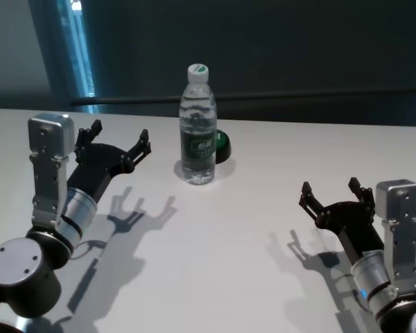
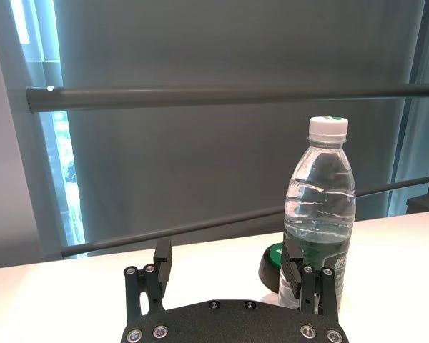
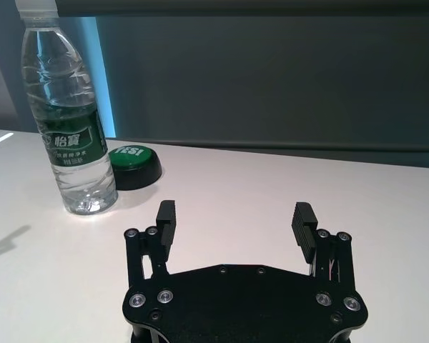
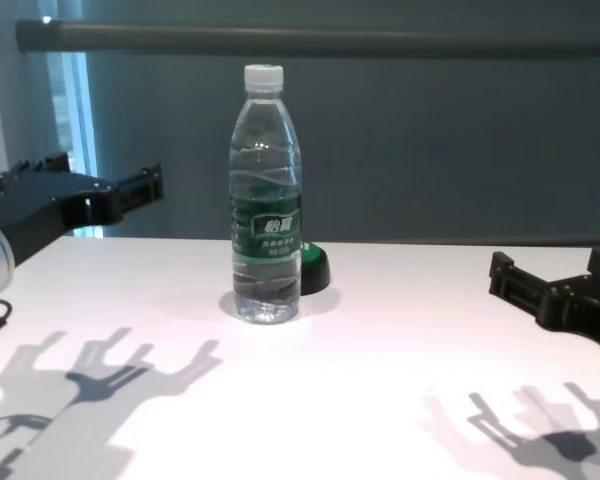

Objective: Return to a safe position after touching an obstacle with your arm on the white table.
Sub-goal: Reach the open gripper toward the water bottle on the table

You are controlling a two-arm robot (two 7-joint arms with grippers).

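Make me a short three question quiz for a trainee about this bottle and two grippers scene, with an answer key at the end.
1. True or false: the water bottle stands upright on the white table.
2. Which gripper is nearer the bottle: A the left gripper, B the right gripper?
3. What sits just behind the bottle, as the head view shows it?

Key
1. True; its white cap is on.
2. A. The left gripper hangs open beside the bottle, apart from it; the right gripper is open too, farther off.
3. A small dark dome with a green top.
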